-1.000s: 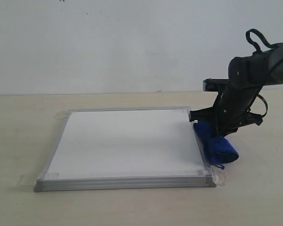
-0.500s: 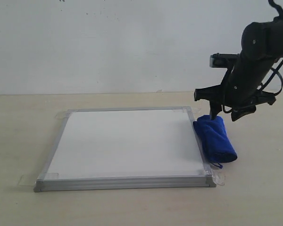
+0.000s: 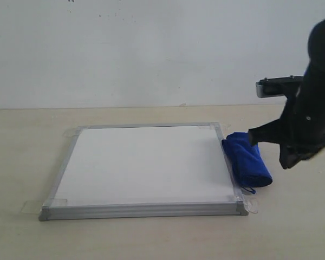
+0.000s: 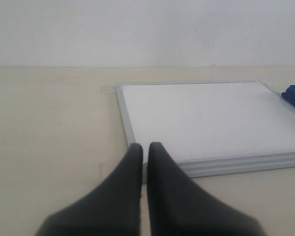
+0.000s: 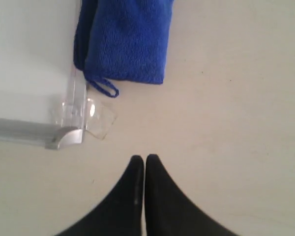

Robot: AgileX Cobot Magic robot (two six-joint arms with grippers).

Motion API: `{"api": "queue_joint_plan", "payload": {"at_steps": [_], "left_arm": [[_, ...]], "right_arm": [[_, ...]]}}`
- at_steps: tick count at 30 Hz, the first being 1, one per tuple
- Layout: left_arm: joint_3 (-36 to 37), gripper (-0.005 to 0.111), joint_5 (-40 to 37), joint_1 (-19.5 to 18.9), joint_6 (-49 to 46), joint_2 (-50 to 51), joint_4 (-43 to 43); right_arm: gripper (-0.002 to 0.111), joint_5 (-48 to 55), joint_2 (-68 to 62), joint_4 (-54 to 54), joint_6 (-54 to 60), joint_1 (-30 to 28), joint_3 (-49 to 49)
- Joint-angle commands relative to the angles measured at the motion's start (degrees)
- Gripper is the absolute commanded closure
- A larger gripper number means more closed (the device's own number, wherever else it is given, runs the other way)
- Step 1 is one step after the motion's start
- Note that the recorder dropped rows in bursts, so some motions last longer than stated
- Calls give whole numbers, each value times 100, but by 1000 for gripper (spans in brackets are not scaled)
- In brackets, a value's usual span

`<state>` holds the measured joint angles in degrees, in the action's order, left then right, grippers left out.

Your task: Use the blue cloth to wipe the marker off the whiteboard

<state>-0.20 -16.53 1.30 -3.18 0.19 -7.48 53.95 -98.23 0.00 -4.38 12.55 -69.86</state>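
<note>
Exterior view: blue cloth [image 3: 249, 160] is lying at frame right, touching the whiteboard [image 3: 143, 162] edge. Right gripper [image 5: 144, 160] jaws are pressing together, holding nothing; descending shut would meet bare table beside the cloth.

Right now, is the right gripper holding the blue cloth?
No, the right gripper is shut on nothing, and the blue cloth lies apart from it at the edge of the whiteboard.
</note>
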Motion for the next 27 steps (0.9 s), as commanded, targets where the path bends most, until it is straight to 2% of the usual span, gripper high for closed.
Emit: {"api": "queue_joint_plan", "payload": {"at_steps": [1, 3, 7, 24, 27], "left_arm": [[20, 103, 18, -8, -31, -19, -4], [20, 103, 18, -8, -31, -19, -4], [20, 103, 18, -8, -31, -19, -4], [20, 103, 18, -8, -31, -19, -4], [20, 103, 18, -8, -31, -19, -4]], "right_arm": [[109, -1649, 1691, 104, 168, 11, 1897], [109, -2079, 2490, 117, 69, 11, 2629], [109, -1911, 3719, 117, 41, 11, 3304], [109, -1895, 6794, 108, 41, 132, 3442], [109, -2084, 7290, 118, -37, -36, 3617]]}}
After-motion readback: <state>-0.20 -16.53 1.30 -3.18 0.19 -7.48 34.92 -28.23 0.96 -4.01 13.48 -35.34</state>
